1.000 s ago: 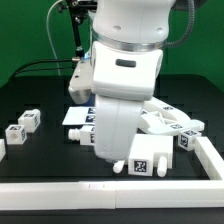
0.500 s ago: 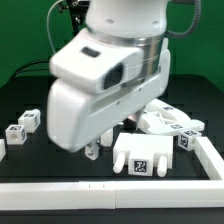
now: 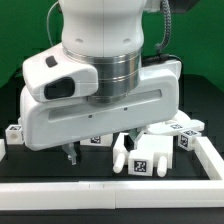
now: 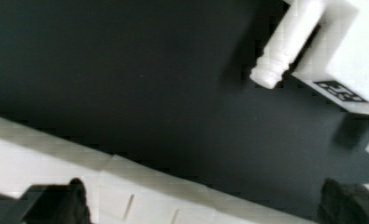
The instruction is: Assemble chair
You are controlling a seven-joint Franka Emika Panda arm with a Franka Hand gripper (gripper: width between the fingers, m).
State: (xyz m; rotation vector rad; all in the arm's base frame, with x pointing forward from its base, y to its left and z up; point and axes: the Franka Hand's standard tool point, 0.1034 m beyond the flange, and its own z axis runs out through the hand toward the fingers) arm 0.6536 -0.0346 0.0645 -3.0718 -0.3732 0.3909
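A chunky white chair slab [image 3: 143, 157] with a black-and-white tag and short pegs lies on the black table near the front. In the wrist view its peg [image 4: 291, 45] and tag [image 4: 341, 92] show at the edge. More white chair parts [image 3: 180, 130] lie at the exterior view's right. A small tagged block [image 3: 15, 133] sits at the exterior view's left. My gripper [image 3: 72, 152] hangs low over the table, to the exterior view's left of the slab and apart from it. In the wrist view the gripper [image 4: 207, 208] is open and empty, with its dark fingers [image 4: 56, 205] wide apart.
The long white border rail [image 3: 110, 190] runs along the table's front edge and shows under the gripper in the wrist view [image 4: 92, 170]. The rail turns up at the exterior view's right [image 3: 212, 155]. The marker board [image 3: 98, 139] is mostly hidden behind my arm.
My arm has swung toward the exterior view's left and turned, and the gripper has moved away from the tagged slab. The parts on the table have not moved.
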